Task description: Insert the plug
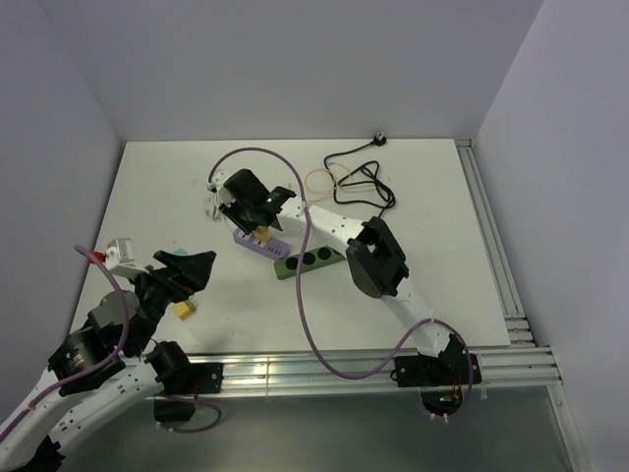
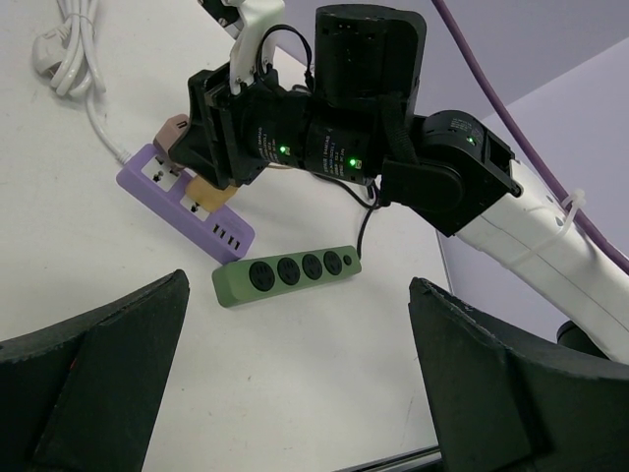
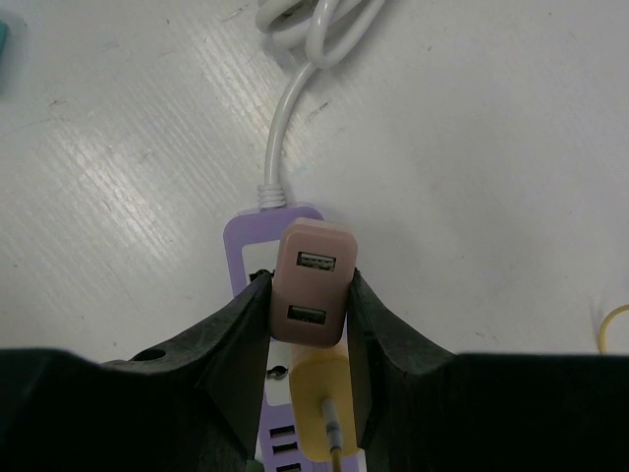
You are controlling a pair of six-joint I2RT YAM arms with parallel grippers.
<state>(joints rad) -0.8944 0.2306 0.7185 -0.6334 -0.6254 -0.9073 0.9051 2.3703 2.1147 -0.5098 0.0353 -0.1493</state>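
Observation:
My right gripper (image 3: 310,287) is shut on a pink USB plug (image 3: 313,280), one finger pressed on each side of it. The plug stands directly over the white-cord end of the purple power strip (image 3: 244,239); whether its prongs are in the socket is hidden. Just next to it a yellow plug (image 3: 322,408) sits in the same strip. From above, the right gripper (image 1: 257,228) hangs over the purple strip (image 1: 267,246) at mid-table. My left gripper (image 2: 295,383) is open and holds nothing, hovering near the front left, away from the strip (image 2: 187,202).
A green power strip (image 1: 310,262) lies just right of the purple one, its black cord (image 1: 359,182) coiled at the back. The purple strip's white cable (image 3: 295,39) is bundled behind it. A yellow loop (image 1: 319,179) and a small yellow block (image 1: 185,310) lie on the table.

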